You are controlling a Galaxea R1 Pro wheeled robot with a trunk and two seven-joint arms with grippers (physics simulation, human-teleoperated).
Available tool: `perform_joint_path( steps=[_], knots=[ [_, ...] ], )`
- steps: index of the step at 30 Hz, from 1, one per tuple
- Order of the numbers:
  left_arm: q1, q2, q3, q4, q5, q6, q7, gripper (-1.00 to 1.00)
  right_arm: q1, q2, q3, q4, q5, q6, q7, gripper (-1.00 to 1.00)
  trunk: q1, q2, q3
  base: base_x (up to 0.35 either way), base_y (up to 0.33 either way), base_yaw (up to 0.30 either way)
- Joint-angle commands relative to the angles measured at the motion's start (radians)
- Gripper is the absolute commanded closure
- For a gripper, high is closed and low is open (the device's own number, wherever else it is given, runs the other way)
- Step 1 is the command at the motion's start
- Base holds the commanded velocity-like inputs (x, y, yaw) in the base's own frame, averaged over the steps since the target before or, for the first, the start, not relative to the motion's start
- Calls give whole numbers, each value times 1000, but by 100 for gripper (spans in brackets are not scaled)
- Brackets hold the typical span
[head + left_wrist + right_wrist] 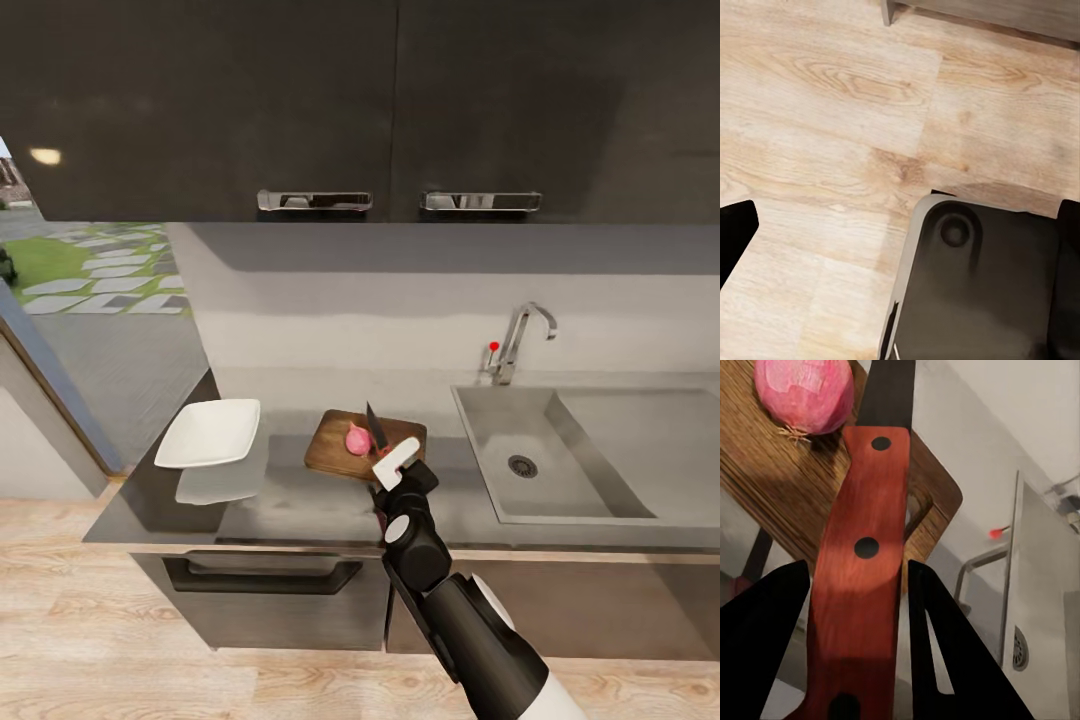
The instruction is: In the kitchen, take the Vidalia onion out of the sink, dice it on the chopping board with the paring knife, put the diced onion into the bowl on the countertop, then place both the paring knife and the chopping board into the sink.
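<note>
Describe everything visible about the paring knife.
The paring knife has a flat red handle with dark rivets and a short, dark, pointed blade. The right gripper is shut on its handle, holding it above the chopping board, the blade pointing away from the robot, right beside the Vidalia onion. Whether the blade touches the onion is unclear.

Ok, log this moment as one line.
right gripper: holds knife | onion: whole, on board | bowl: empty | sink: empty

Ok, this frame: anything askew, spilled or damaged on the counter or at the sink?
Nothing stands out. The Vidalia onion sits whole on the chopping board, the right gripper holds the paring knife beside it, the bowl rests upright on the countertop, and the sink looks dry.
</note>
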Motion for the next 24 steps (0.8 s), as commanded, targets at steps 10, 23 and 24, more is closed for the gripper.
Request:
perform_joint_path(
  steps=[10, 23, 24],
  knots=[
    [0, 1, -2, 0, 4, -1, 1, -100, -1, -1, 2, 1, -5, 5, -9, 100, 1, -2, -2, 0, 107, 0],
    [0, 1, -2, 0, 4, -1, 1, -100, -1, -1, 2, 1, -6, 5, -9, 100, 1, -2, -2, 38, 125, 0],
    [0, 0, -2, 0, 4, -1, 1, -100, -1, -1, 2, 1, -6, 5, -9, 100, 1, -2, -2, 41, -19, 0]
  ],
)
